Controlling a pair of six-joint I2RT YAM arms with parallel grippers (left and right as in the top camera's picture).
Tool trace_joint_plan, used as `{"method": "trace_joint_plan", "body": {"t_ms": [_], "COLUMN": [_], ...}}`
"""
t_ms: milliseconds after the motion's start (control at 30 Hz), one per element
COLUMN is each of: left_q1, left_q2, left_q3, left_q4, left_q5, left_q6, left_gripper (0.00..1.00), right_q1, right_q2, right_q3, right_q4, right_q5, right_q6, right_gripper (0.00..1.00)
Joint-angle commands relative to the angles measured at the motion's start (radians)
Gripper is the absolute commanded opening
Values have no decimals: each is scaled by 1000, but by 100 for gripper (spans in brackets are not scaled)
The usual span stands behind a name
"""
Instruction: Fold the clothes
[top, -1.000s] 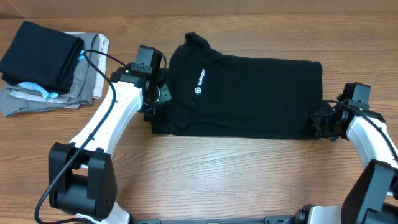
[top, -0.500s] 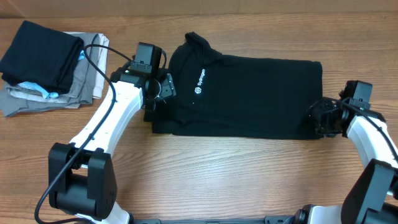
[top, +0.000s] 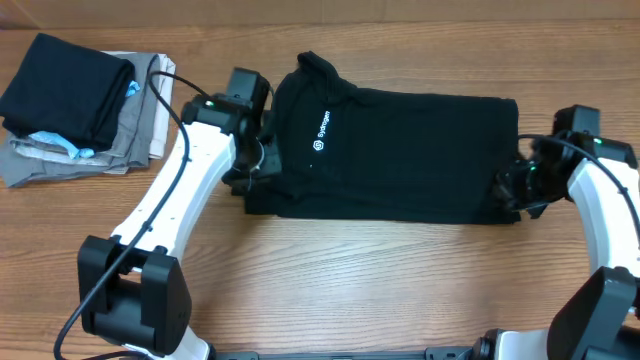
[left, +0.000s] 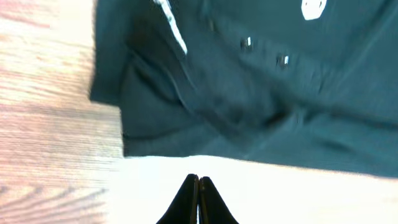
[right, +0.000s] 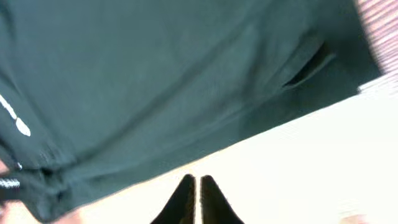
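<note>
The black collared shirt (top: 400, 150) lies flat across the middle of the table, folded into a long band. Its collar is at the left and its white logo (top: 321, 131) faces up. My left gripper (top: 252, 165) is at the shirt's left end by the sleeve. In the left wrist view its fingers (left: 199, 180) are shut and empty, just short of the shirt's edge (left: 249, 81). My right gripper (top: 508, 190) is at the shirt's right front corner. In the right wrist view its fingers (right: 194, 180) are shut with nothing between them, next to the shirt's hem (right: 155, 81).
A stack of folded garments (top: 70, 105), black on grey and beige with light-blue bits, sits at the back left. The left arm's black cable (top: 165, 95) loops just beside it. Bare wooden table (top: 380, 270) runs in front of the shirt.
The left gripper has shifted slightly along the shirt's left end. The right wrist has risen a little at the shirt's right end. The shirt has not moved.
</note>
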Motion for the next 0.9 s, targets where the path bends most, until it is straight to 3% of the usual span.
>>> {"method": "trace_joint_plan", "body": {"t_ms": [0,233,433,667,767,867], "left_q1": [-17,8,10,10,10,11], "left_q2": [-8,-8,-8,-8,-8,-8], "left_q3": [-87,-208,-317,-338,-338,-338], "left_q4": [-11,29,201,261,261,262], "left_q5": [23,24,39,27,-21,-72], "left_q6": [-33,-171,-237,-238,-232,-205], "left_gripper": [4,4,4,4,4,4], "right_q1": [101,231,296,291,262,202], "right_q2": [-2,-2,-1,-1,-1,-1], "right_q3": [-47,-58,-59,-59,-59,-59], "right_q4": [0,22,47,44,44,35], "right_q5": [-39,39,60,260,309,309], "right_q6": [-115,-123,-122,-11,35,36], "right_gripper": [7,4,4,5,11,25]}}
